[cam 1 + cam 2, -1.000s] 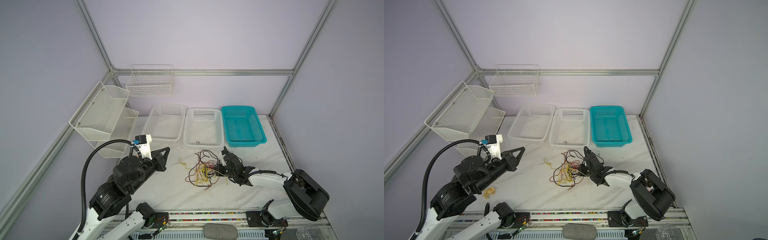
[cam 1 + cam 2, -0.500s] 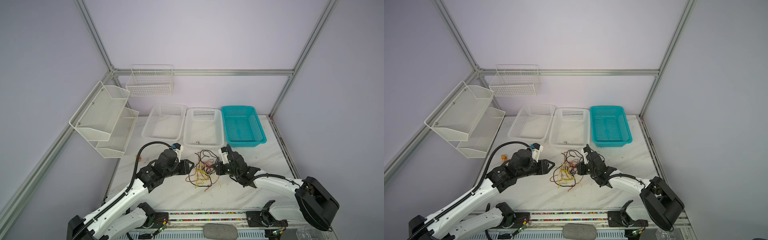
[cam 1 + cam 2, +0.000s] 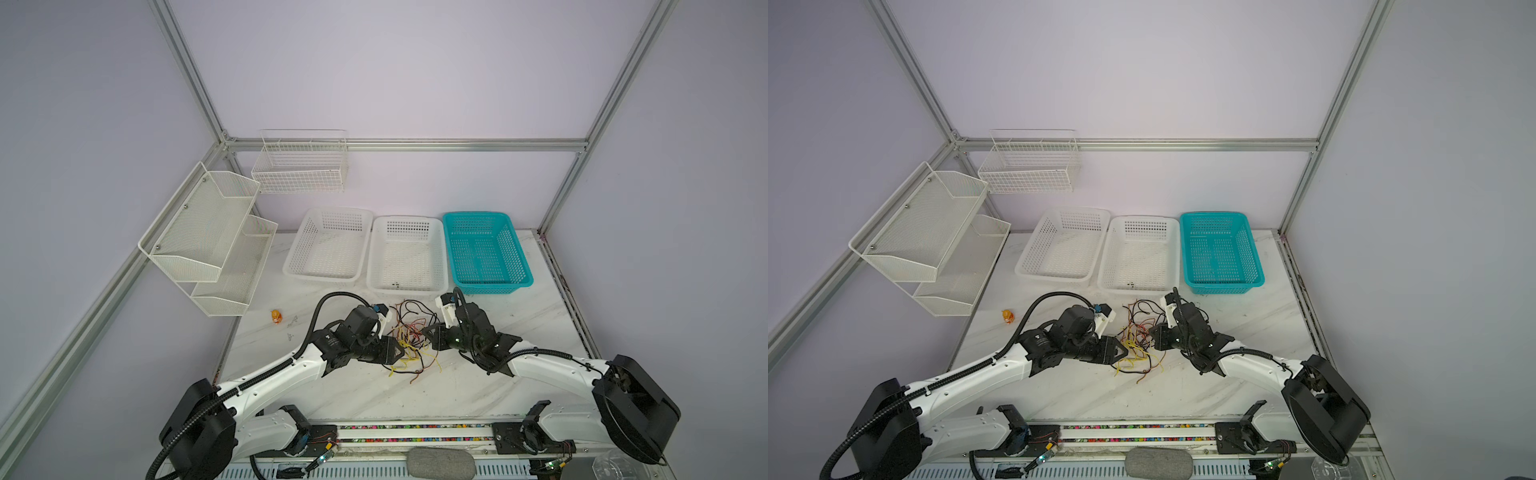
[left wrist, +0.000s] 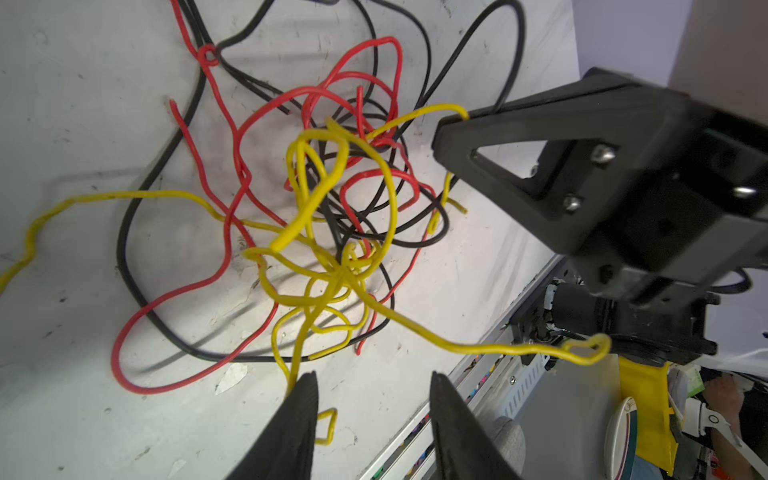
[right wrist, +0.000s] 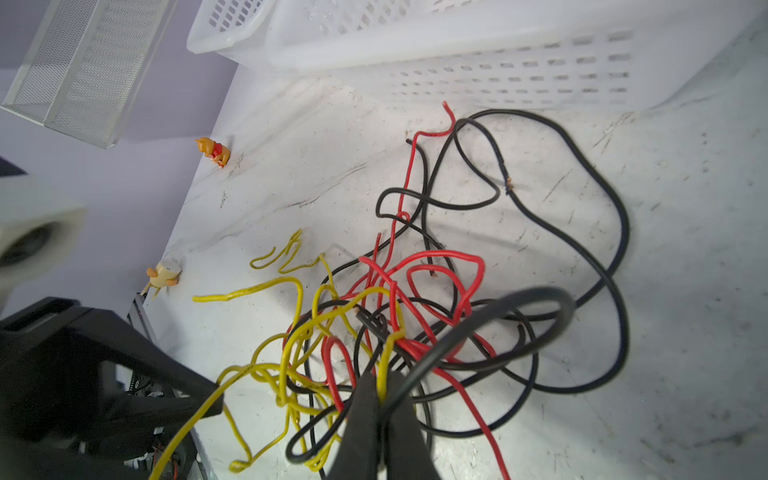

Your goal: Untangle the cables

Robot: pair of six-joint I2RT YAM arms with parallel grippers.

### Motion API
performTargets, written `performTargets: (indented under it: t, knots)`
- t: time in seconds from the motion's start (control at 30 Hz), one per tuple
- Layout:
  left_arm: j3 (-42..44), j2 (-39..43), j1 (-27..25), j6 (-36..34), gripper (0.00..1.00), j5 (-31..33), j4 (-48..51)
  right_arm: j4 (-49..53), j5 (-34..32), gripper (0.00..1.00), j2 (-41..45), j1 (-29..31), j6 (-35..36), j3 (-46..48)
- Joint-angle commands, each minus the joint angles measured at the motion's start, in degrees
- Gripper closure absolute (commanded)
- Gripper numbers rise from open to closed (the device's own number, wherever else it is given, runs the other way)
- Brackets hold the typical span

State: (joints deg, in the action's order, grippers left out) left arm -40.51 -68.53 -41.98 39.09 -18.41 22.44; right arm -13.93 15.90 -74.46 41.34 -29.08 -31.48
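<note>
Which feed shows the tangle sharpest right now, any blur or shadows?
Left wrist view: cables sharp, shadows soft. Right wrist view: one black loop near the lens blurred, rest crisp. Both top views: evenly lit, strands too small to trace.

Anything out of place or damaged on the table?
Two toy figures sit on the table, unrelated to the cables: an orange bear near the wall rack, and a pale round one seen from the right wrist. One black cable shows what looks like bare copper at a break.
</note>
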Motion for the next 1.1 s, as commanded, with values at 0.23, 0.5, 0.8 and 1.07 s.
performTargets:
  t: [0.23, 0.5, 0.8, 1.07]
  knots:
    - [0.1, -0.4, -0.3, -4.0, 0.38, 6.6, 2.4, -1.4, 0.5, 1.00, 1.0, -0.2, 1.5, -1.0]
    - [-1.4, 5.6, -0.4, -7.7, 0.26, 11.0, 4.3, -0.8, 0.7, 1.00, 0.6, -0.2, 2.2, -1.3]
    - [1.9, 6.8, -0.4, -8.6, 0.25, 8.4, 2.1, -1.9, 1.4, 1.00, 1.3, -0.2, 2.0, -0.9]
    - [2.7, -0.6, -0.6, -8.4, 0.40, 5.5, -1.5, -3.6, 3.7, 1.00, 2.8, -0.2, 1.9, -0.6]
